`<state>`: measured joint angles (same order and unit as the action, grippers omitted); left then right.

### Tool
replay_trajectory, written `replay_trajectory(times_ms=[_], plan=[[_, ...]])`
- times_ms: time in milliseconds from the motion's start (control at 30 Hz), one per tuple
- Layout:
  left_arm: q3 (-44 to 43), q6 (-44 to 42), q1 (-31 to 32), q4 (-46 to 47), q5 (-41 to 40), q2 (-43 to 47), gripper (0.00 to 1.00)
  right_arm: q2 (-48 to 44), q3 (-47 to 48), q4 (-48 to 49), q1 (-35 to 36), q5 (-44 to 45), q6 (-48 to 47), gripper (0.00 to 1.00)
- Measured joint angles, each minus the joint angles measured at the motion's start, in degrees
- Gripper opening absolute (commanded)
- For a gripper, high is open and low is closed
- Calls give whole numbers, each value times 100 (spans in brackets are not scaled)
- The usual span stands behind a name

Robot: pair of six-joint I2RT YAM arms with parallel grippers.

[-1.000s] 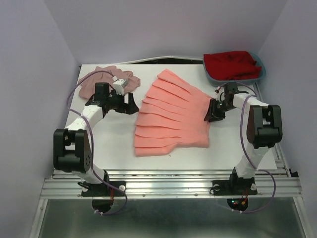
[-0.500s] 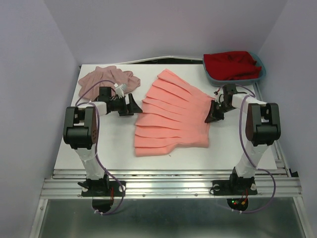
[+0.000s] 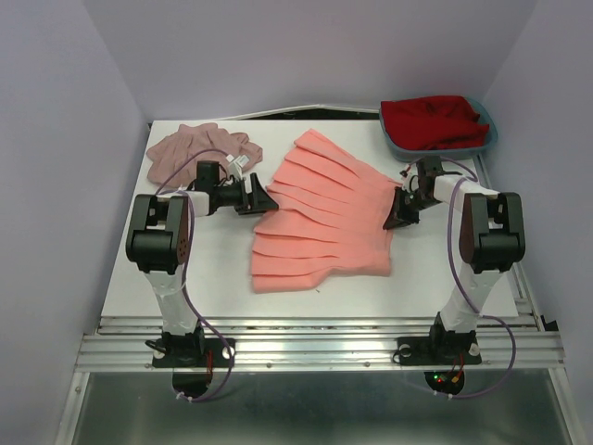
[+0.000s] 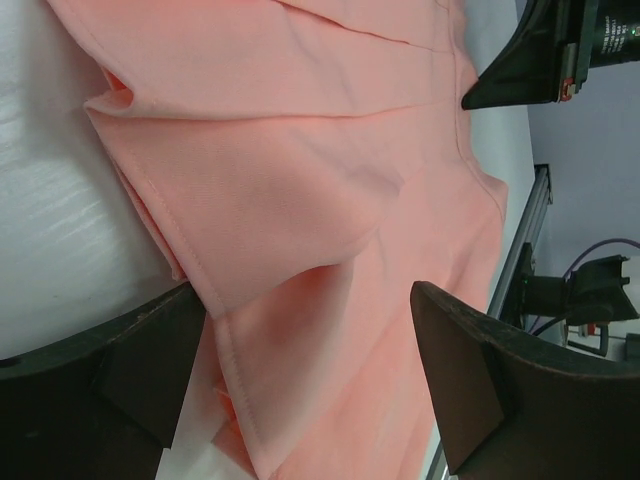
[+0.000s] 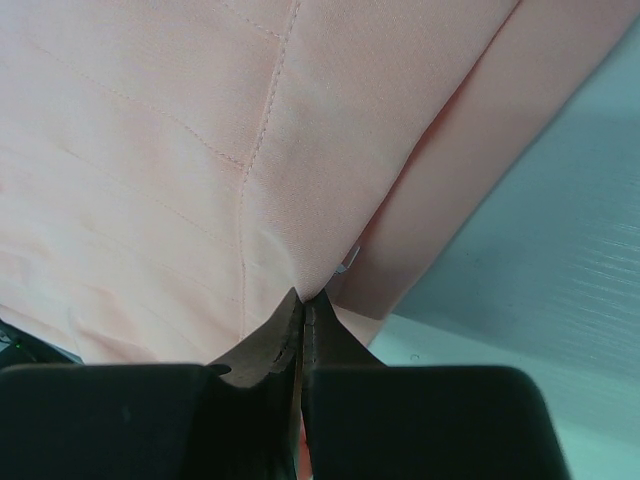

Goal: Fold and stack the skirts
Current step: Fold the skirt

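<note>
Risk, left side: we judge that the left fingers could close on one loose pleat of the coral skirt rather than the whole hem. The fold would then drag askew and the fan would bunch.
Risk, right side: the right fingers hold only a thin pinch of fabric at the edge. If the two arms lift unevenly, that pinch may slip out and drop the skirt.
Risk, neighbours: a wide sweep to the left could snag the pink skirt, which lies just behind the left wrist.
Left arm: its elbow is raised at the near left and its forearm reaches low across the desk to the skirt's left hem.
Right arm: its elbow is high at the near right. Its forearm angles down to the skirt's narrow right end, near the tray of red cloth.
Left fingers: they are released and spread wide, with the pleated hem between them, not gripped.
Right fingers: they are clenched on the coral skirt's edge.
Coral skirt: it is fanned flat mid-desk, unfolded.
Pink skirt: it is crumpled at the far left corner, apart from the coral one.
</note>
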<state>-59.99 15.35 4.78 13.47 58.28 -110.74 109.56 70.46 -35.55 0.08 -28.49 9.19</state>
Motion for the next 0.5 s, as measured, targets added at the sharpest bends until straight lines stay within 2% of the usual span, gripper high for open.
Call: replay_trajectory(times_ms=[233,267,500], plan=[[-2,48,0,131,-363,-13,91,0,33,-31,0,0,-50,1],[-2,35,0,131,-420,-13,88,0,39,-31,0,0,-63,1],[-79,7,179,168,-101,-15,86,2,42,-37,0,-2,-103,1]])
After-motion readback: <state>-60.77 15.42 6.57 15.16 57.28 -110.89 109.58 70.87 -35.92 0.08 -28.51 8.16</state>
